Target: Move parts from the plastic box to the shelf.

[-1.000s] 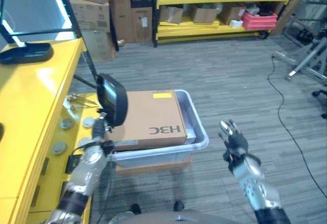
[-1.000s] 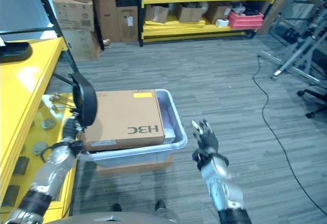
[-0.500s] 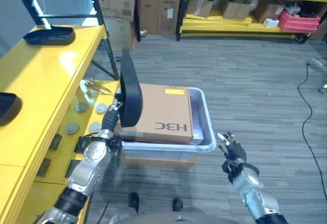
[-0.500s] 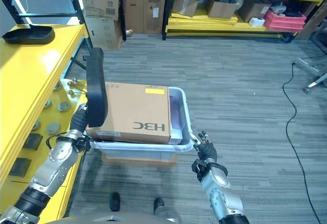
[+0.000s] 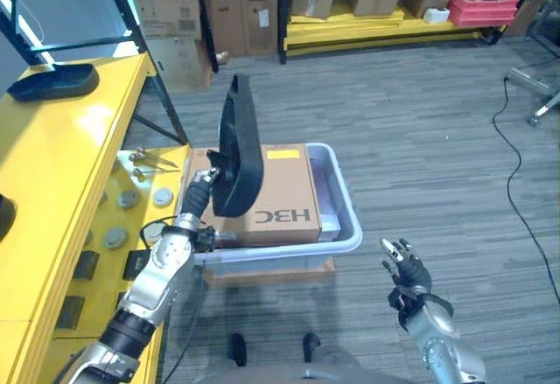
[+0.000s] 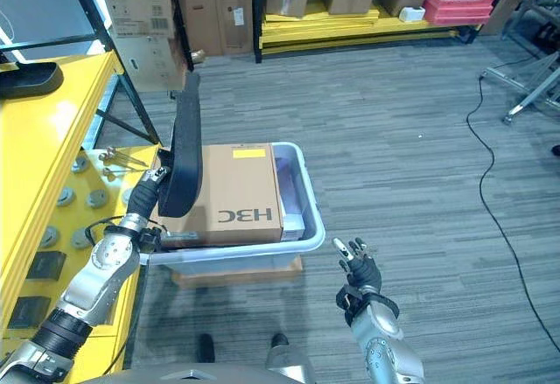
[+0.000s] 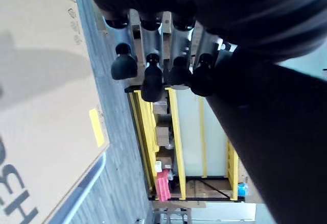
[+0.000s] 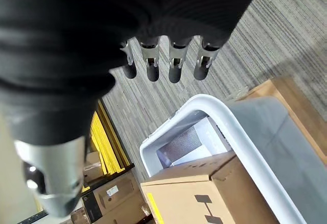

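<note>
Left eye view: yellow shelf (image 5: 61, 152) seen at far left, black tray (image 5: 52, 80) resting on top. Left hand (image 5: 199, 193) raised beside bin, fingers curled round black part (image 5: 236, 152), held upright on edge above cardboard box (image 5: 276, 193). Cardboard box seated in plastic box (image 5: 346, 226), just beside shelf. Right hand (image 5: 405, 270) held over grey floor (image 5: 420, 139) right of plastic box, fingers spread, nothing gripped.

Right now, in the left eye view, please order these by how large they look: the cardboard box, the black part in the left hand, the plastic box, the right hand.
1. plastic box, though mostly covered
2. cardboard box
3. black part, lifted nearer the camera, so unsure against the cardboard box
4. right hand
</note>
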